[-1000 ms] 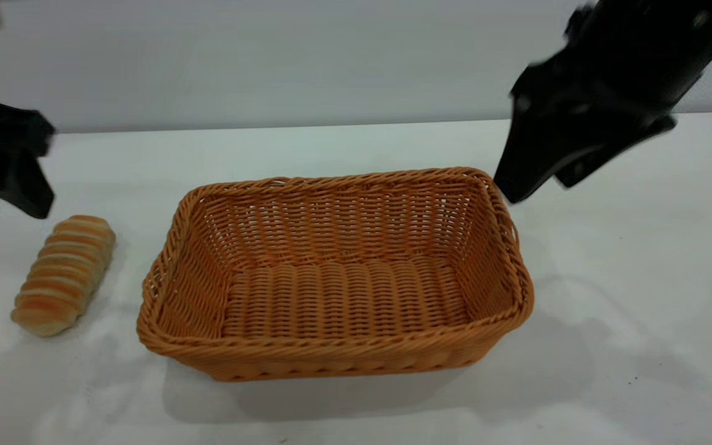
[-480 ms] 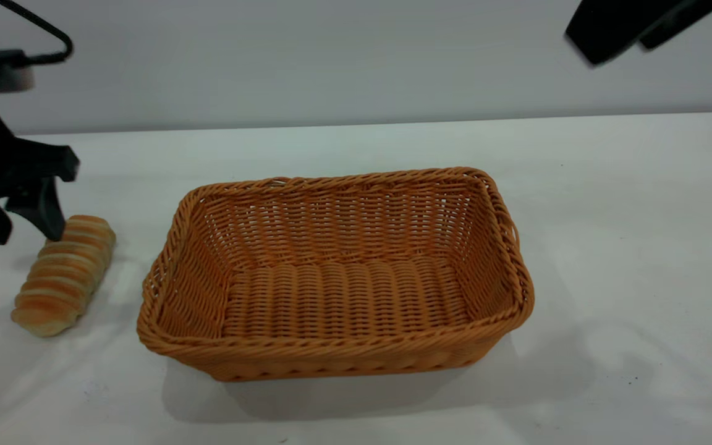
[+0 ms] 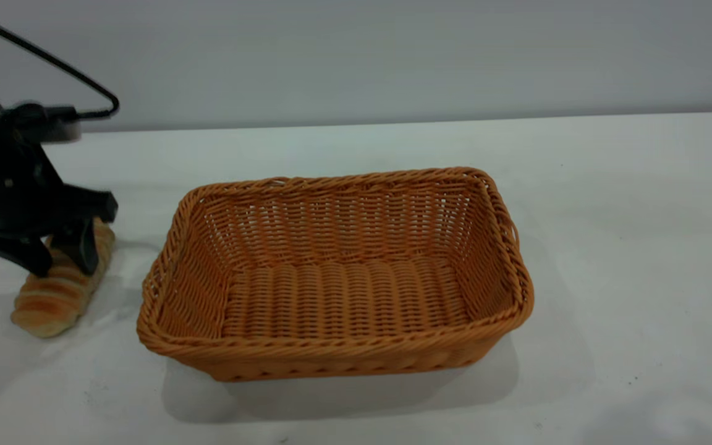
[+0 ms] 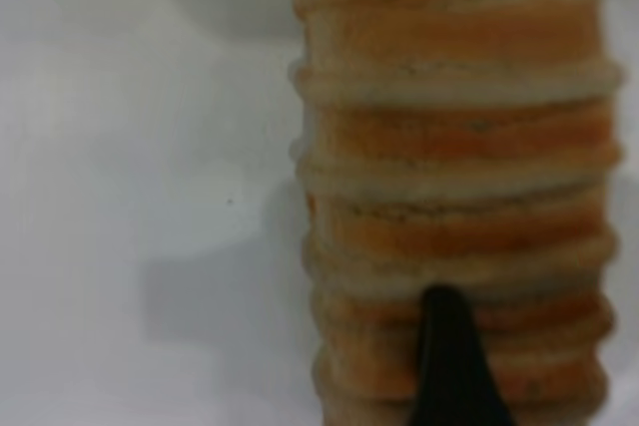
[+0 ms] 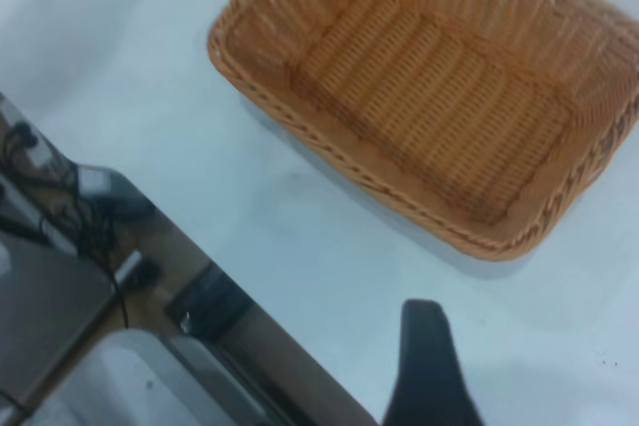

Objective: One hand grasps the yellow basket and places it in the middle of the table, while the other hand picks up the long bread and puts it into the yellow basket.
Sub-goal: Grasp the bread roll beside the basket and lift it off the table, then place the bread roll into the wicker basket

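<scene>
Lab-like test bench: bare white table (image 3: 640,247), plain grey wall (image 3: 356,55), loose cables (image 5: 60,197) past table edge.

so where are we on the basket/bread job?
Done: the yellow basket sits empty around mid-table, with nothing holding it. In hand: the left pincer is down on the long bread, fingers straddling it; the bread is not yet lifted. The right pincer is up and away from the basket. Left: grip, lift, and drop the bread into the basket.
</scene>
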`<action>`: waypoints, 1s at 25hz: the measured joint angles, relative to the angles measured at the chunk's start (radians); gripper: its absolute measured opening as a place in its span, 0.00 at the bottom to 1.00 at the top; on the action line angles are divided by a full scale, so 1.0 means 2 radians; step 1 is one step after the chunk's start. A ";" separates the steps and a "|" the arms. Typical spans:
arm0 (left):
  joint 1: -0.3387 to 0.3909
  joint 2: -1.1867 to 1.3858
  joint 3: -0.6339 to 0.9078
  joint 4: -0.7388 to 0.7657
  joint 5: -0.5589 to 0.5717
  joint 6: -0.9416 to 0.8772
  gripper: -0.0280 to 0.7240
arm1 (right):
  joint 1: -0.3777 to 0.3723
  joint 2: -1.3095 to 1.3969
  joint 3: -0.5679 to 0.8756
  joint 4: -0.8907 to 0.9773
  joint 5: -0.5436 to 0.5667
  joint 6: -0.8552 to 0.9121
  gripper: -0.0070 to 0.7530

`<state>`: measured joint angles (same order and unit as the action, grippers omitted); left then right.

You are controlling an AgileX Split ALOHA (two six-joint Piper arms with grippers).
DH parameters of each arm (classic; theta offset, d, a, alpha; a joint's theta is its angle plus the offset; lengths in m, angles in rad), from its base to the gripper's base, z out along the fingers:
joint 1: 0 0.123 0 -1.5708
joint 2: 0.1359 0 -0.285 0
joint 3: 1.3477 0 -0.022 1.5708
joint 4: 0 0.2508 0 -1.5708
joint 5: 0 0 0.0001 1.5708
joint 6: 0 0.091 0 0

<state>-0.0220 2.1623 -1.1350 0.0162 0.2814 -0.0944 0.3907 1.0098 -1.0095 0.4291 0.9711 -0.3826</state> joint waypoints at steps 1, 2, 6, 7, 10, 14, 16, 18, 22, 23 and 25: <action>0.000 0.007 0.000 0.001 -0.004 0.000 0.73 | 0.000 -0.013 0.000 0.000 0.004 0.005 0.69; 0.000 0.014 -0.001 0.002 -0.007 0.000 0.71 | 0.000 -0.023 0.000 0.000 0.007 0.007 0.69; 0.000 0.028 -0.005 0.006 -0.015 0.000 0.54 | 0.000 -0.066 0.000 0.000 0.012 0.013 0.69; 0.000 0.028 -0.005 0.007 -0.015 0.000 0.46 | 0.000 -0.075 0.000 0.000 0.013 0.014 0.69; 0.001 0.028 -0.005 0.013 -0.015 0.000 0.19 | 0.000 -0.095 0.000 -0.003 0.015 0.015 0.69; 0.001 0.018 -0.005 0.026 -0.004 0.000 0.14 | 0.000 -0.107 0.000 -0.012 0.021 0.033 0.69; 0.001 0.000 -0.003 0.026 0.019 0.000 0.14 | 0.000 -0.107 0.000 -0.019 0.025 0.039 0.69; 0.001 -0.031 0.000 0.025 0.036 0.000 0.14 | 0.000 -0.107 0.000 -0.026 0.032 0.042 0.69; -0.011 -0.117 0.000 -0.005 0.046 0.000 0.14 | 0.000 -0.107 0.000 -0.029 0.046 0.044 0.69; -0.021 -0.138 0.000 -0.014 0.045 0.000 0.14 | 0.000 -0.107 0.000 -0.029 0.050 0.044 0.69; -0.046 -0.170 0.000 -0.027 0.045 0.000 0.14 | 0.000 -0.107 0.000 -0.030 0.059 0.045 0.69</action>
<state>-0.1144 1.8233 -1.1356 -0.0373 0.3723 -0.0952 0.3907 0.7963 -1.0095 0.3686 1.0896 -0.2930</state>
